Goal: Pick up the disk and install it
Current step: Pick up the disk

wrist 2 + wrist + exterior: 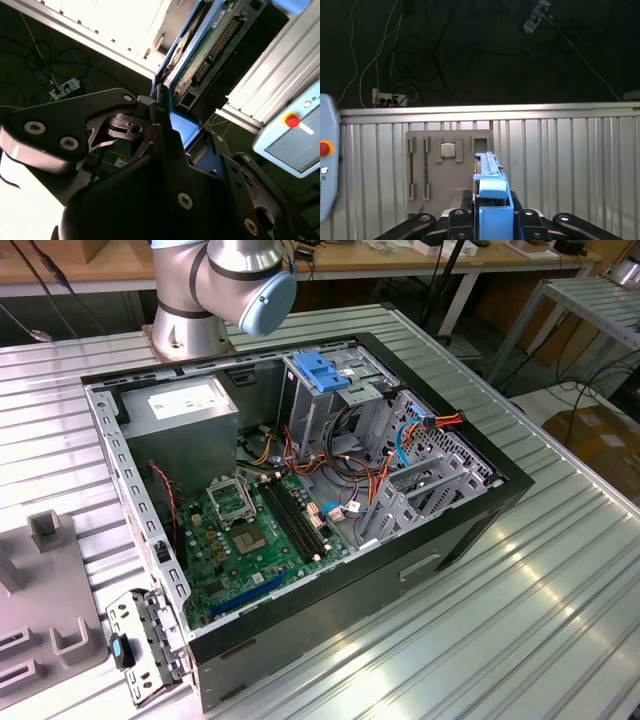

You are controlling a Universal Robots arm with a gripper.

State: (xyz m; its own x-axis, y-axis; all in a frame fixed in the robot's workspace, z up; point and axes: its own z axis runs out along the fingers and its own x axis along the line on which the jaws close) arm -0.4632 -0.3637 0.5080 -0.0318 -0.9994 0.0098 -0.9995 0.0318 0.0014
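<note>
In both wrist views my gripper [492,216] is shut on the disk [493,192], its black fingers [457,217] pressing on either side of the blue plastic rails. The second wrist view shows my gripper [170,127] clamped on the disk [207,47], whose green circuit-board underside and connector row stick out past the fingertips. The disk is held in the air, edge-on over the ribbed metal table [570,165]. In the exterior view the open computer case [470,510] lies on its side, with the arm's base [215,295] behind it.
Inside the case stand a metal drive cage with a blue top [324,370], a grey power-supply box [180,405] and the green motherboard [250,530]. A grey parts fixture [420,170] holding a processor [448,149] lies on the table. A pendant with a red button [292,120] sits nearby.
</note>
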